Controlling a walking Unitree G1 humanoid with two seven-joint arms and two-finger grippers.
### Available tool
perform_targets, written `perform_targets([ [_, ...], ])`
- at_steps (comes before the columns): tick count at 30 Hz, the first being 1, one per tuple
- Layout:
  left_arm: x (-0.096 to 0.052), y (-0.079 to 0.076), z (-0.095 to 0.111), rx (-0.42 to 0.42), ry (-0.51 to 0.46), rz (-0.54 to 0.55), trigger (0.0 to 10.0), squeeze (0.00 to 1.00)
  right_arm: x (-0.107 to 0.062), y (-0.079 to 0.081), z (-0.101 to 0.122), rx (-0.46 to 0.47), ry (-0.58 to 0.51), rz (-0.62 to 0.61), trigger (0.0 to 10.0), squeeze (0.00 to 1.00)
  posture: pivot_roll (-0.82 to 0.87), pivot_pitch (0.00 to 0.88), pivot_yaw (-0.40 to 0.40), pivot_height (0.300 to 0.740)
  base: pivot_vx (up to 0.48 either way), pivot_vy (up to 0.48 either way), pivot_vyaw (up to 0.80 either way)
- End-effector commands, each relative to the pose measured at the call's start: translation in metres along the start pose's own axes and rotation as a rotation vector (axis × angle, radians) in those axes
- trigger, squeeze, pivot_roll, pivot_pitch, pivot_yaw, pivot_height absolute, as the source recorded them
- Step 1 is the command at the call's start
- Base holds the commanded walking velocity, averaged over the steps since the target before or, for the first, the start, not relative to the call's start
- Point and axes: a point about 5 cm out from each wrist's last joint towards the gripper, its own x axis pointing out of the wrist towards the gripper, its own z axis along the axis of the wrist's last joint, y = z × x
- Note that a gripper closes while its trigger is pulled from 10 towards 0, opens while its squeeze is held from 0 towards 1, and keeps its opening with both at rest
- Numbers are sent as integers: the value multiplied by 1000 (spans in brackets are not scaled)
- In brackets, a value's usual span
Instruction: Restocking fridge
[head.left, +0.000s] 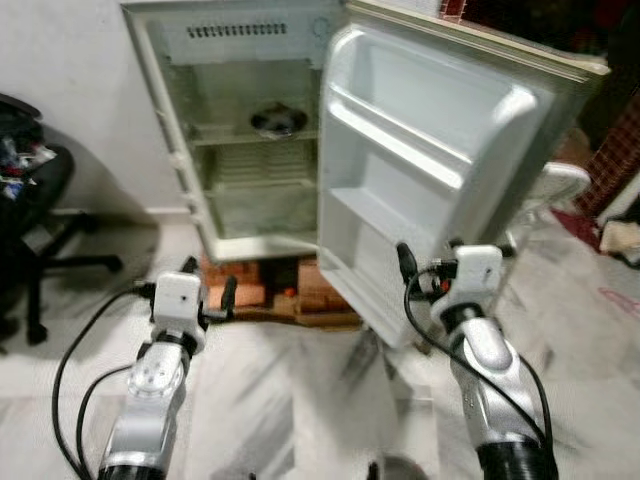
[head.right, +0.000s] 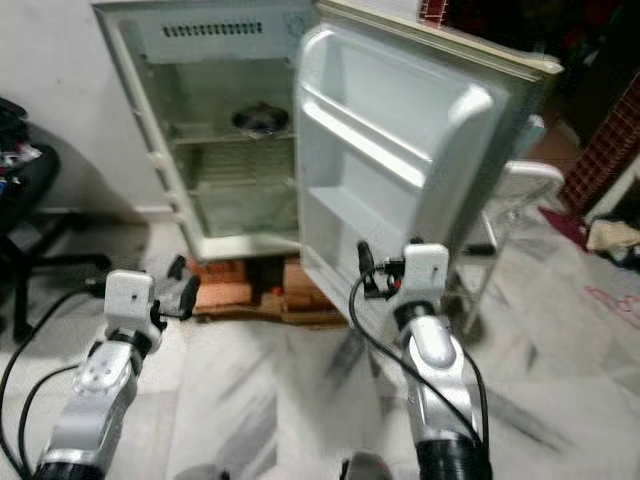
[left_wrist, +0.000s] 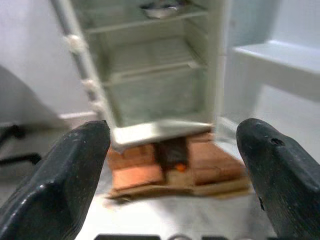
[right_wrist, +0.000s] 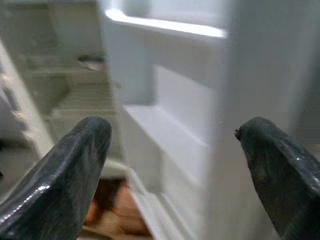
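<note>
Right now the fridge (head.left: 250, 140) stands ahead w/ its door (head.left: 430, 160) swung wide open toward the robot's right, inner side facing the camera. Fridge body sits on a stack of reddish bricks (head.left: 300, 290) over a flat board on the pale marbled floor (head.left: 290, 400). Inside: two wire shelves, and a dark round metal bowl (head.left: 278, 121) on the upper shelf; lower shelf and the bottom compartment look bare, though the pic is soft. Door has moulded white racks, nothing visible in them.

Left hand (head.left: 207, 283) is held out low in front of the fridge's bottom edge, fingers apart, holding nothing; in the left wrist view its two black fingers (left_wrist: 65, 175) frame the bricks and the fridge base, w/ a wide gap between them. Right hand (head.left: 425, 270) is up close to the lower part of the open door, approx at its bottom rack; fingers also spread and empty. Right wrist view shows its fingers (right_wrist: 55, 175) either side of the door's inner racks, the bowl faint in the background.

Black office chair (head.left: 35, 200) w/ clutter on it stands at the robot's far left by the white wall. Red patterned fabric (head.left: 615, 150) and a white frame are beyond the door on the right.
</note>
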Motion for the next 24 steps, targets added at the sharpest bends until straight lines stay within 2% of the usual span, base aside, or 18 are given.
perform_targets([
  [1,0,1,2,13,-5,2,10000,0,3,-1,4,6,-17,-5,10000,0,-36,11,6,740,0,-480,0],
  [5,2,3,3,5,-14,8,10000,0,10,1,11,9,-48,4,10000,0,-32,14,8,740,0,-120,291],
  [7,4,5,5,13,-16,14,10000,0,16,2,16,-14,-68,7,10000,0,-24,14,9,740,0,0,800],
  [13,8,12,8,34,-24,21,10000,0,26,3,22,4,-87,-11,10000,0,-16,16,8,740,0,0,800],
  [18,6,21,1,30,21,48,10000,0,32,9,23,16,-84,-20,10000,0,-4,14,18,740,0,0,0],
  [24,-3,20,-12,16,66,67,10000,0,40,2,32,2,-95,-105,10000,0,3,8,15,740,0,0,0],
])
